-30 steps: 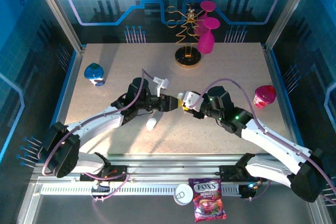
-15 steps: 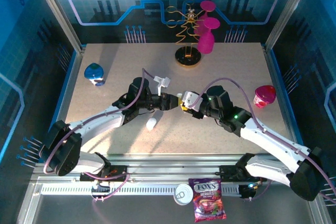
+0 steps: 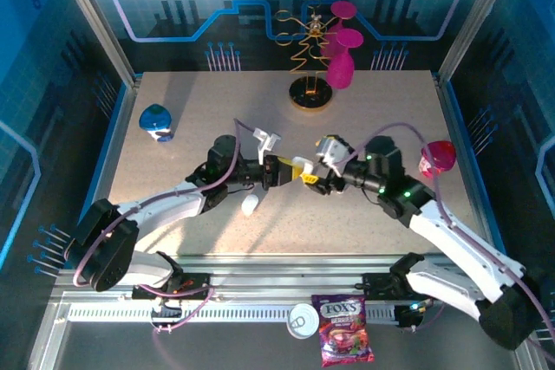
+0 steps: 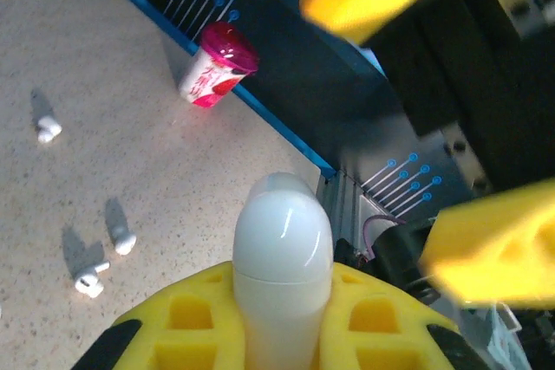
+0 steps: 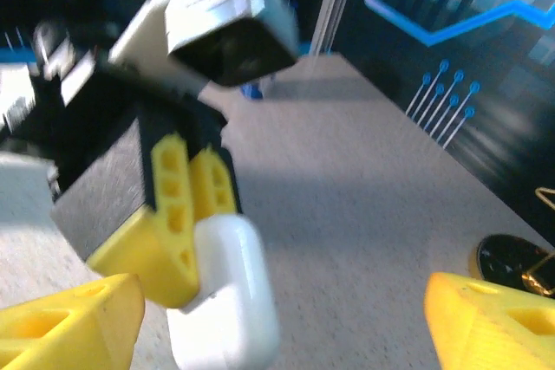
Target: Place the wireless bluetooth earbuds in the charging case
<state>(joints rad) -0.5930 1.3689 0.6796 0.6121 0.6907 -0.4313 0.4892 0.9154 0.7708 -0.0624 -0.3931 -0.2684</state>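
Near table centre, left gripper (image 3: 286, 169) clamped on the charging case (image 3: 297, 165), jaws narrow, the case off the table and pointing toward 3 o'clock. In the left wrist view, rounded white end of the case upright between the yellow fingers (image 4: 186, 322), lid shut. Right gripper (image 3: 314, 172) facing it from the 3 o'clock side, just beside the case's free end, jaws spread wide and holding nothing. In the right wrist view, its own yellow fingers (image 5: 65, 322) far apart at the lower corners, case in the gap between them but not touched by either. Three wireless bluetooth earbuds (image 4: 124, 243) loose on the speckled table (image 3: 381, 101), seen from the left wrist at 9 to 10 o'clock of the case, well apart from it. White oblong lump (image 3: 250, 205) on the table at 7 o'clock of the left gripper. Pink cup (image 3: 436, 158) at the table's 3 o'clock edge, blue-topped object (image 3: 156, 120) toward 10 o'clock, gold wire stand (image 3: 310, 84) carrying magenta glasses at 12 o'clock. Candy bag (image 3: 344, 341) on the metal rail at 6 o'clock.
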